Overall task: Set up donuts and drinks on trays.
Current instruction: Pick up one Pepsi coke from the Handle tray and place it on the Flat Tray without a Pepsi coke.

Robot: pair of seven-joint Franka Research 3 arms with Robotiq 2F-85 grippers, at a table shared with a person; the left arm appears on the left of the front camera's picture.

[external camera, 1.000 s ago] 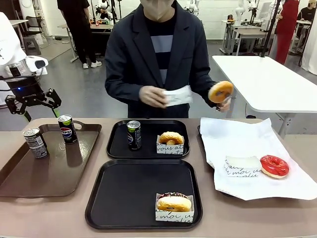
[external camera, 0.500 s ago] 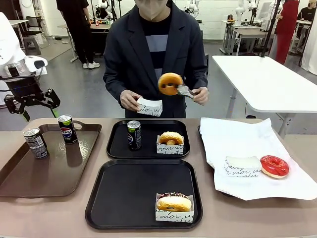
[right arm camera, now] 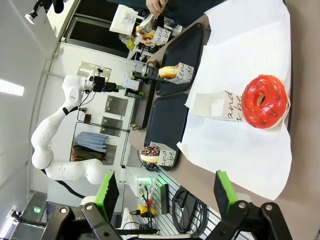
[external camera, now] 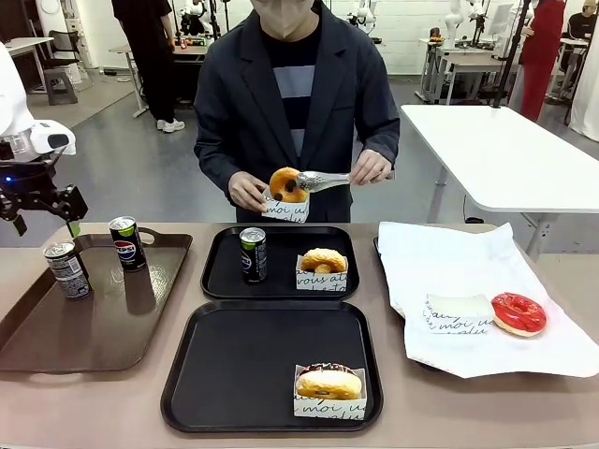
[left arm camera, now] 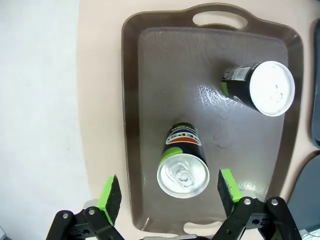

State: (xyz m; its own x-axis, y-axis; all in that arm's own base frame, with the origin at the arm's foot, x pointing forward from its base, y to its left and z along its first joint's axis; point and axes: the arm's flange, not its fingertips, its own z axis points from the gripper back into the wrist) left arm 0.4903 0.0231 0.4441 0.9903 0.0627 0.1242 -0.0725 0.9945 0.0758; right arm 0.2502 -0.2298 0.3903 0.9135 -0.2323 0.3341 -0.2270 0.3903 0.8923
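A can was aimed at
The left gripper [external camera: 45, 223] was held open above the cola can [left arm camera: 183, 174] on the brown tray [left arm camera: 150, 100]; it should be lowered straight and closed gently. The right gripper [right arm camera: 165, 194] was open near the red donut [right arm camera: 265, 101].

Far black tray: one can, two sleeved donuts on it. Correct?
Not quite. The far black tray holds one can but only one sleeved donut, not two. The front view shows it.
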